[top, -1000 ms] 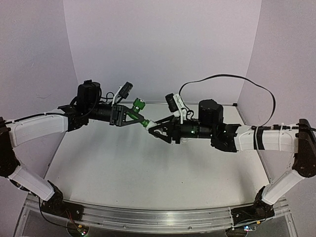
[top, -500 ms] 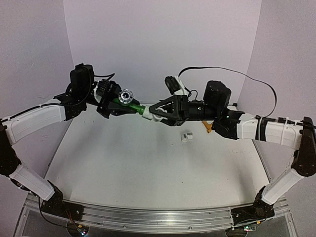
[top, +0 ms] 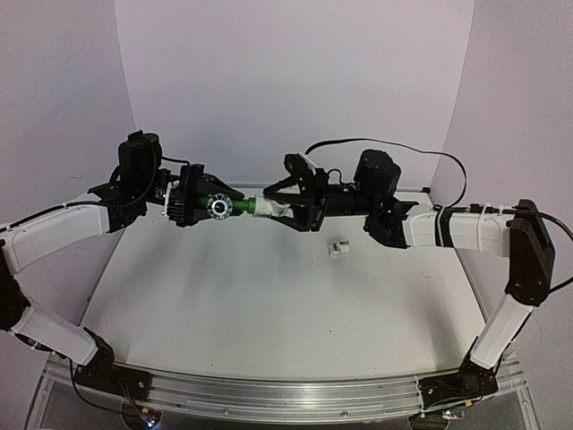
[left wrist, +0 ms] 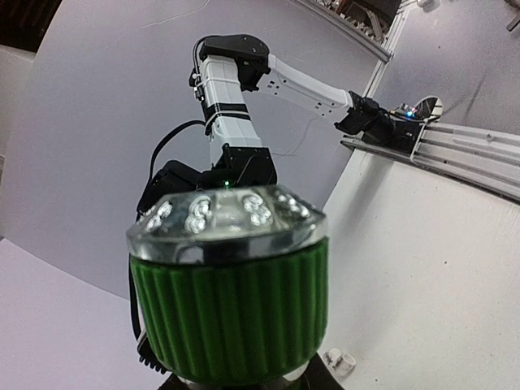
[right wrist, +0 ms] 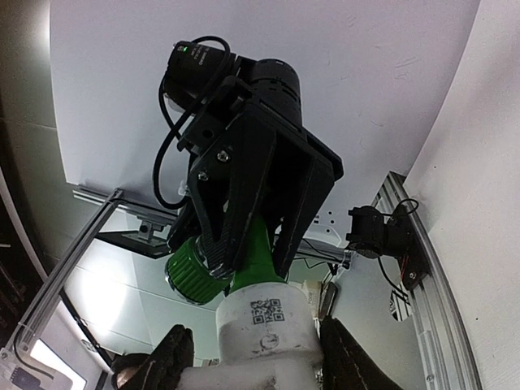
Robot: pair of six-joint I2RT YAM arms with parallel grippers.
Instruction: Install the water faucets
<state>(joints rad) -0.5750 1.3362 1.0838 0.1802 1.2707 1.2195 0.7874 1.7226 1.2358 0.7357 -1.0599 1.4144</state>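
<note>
My left gripper (top: pixel 231 206) is shut on the green faucet (top: pixel 219 207) and holds it level in the air above the table's far side. Its round knob with a silver faceted top fills the left wrist view (left wrist: pixel 231 301). My right gripper (top: pixel 276 209) is shut on a white pipe fitting (top: pixel 269 208), which meets the faucet's green stem end to end. In the right wrist view the fitting (right wrist: pixel 264 321) bears a small printed code, and the green stem (right wrist: pixel 258 248) enters its top between the left gripper's black fingers (right wrist: pixel 284 191). The yellow-gold faucet is out of view.
A second small white fitting (top: pixel 337 248) lies on the white table (top: pixel 269 313) under the right arm; it also shows in the left wrist view (left wrist: pixel 341 363). White walls (top: pixel 286 81) close the back and sides. A metal rail (top: pixel 269 394) runs along the near edge.
</note>
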